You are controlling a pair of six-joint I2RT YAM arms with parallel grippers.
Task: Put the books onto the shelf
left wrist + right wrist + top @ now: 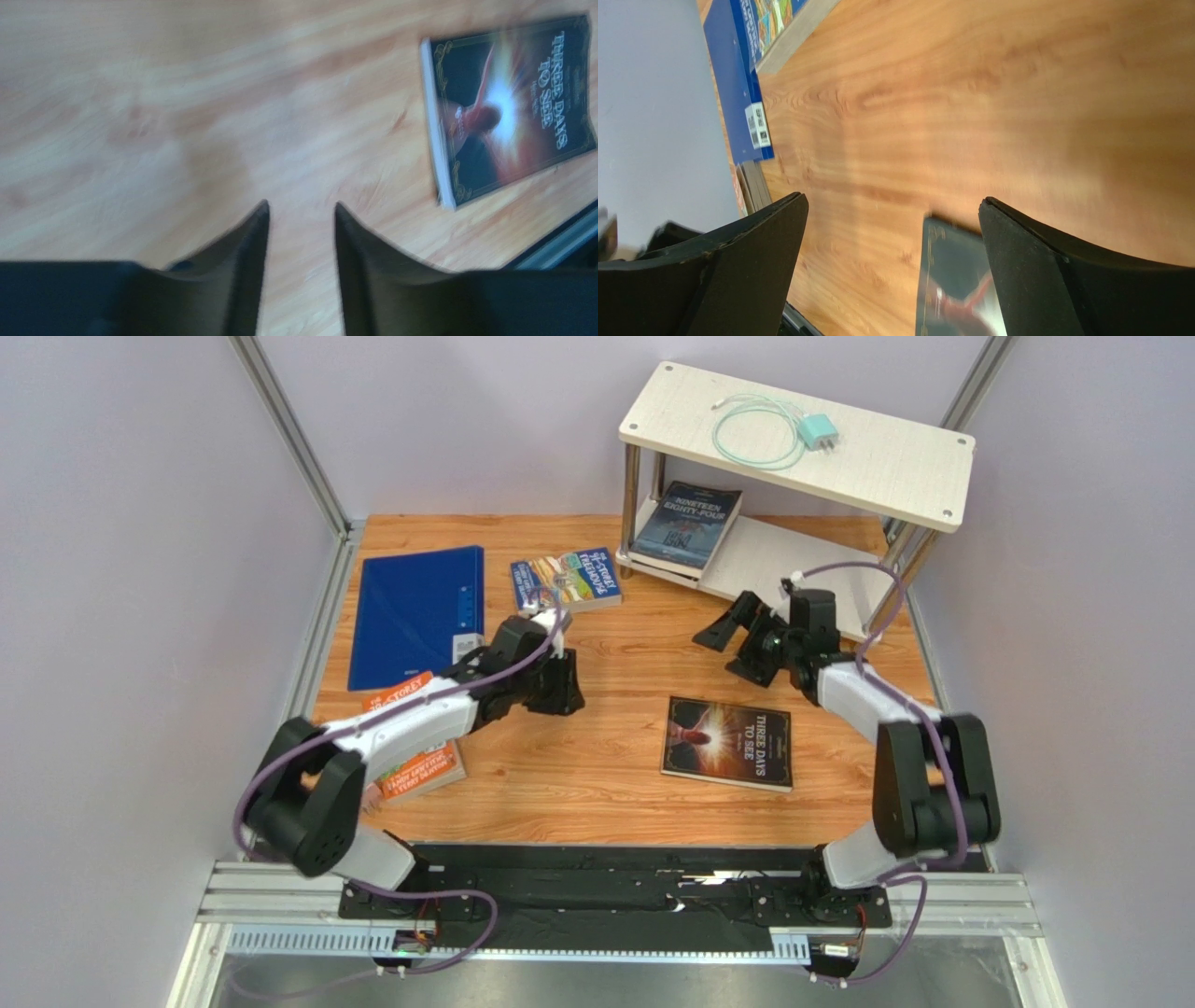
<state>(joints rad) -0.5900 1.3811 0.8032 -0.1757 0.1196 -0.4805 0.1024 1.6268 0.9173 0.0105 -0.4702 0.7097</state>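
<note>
The shelf (pixel 898 469) stands at the back right, and the dark "Nineteen Eighty-Four" book (pixel 697 525) lies on its lower board. "Three Days to See" (pixel 728 742) lies flat on the table's middle right, also seen in the left wrist view (pixel 509 105) and the right wrist view (pixel 952 280). A blue Treehouse book (pixel 567 578) lies at the back centre. An orange book (pixel 421 773) is partly hidden under the left arm. My left gripper (pixel 568 683) (pixel 300 206) hangs open over bare wood. My right gripper (pixel 730 641) (pixel 892 199) stands wide open and empty in front of the shelf.
A plain blue folder (pixel 417 613) (pixel 731 84) lies at the back left. A teal cable with a charger (pixel 786 431) sits on the shelf's top board. White walls and metal frame posts close in both sides.
</note>
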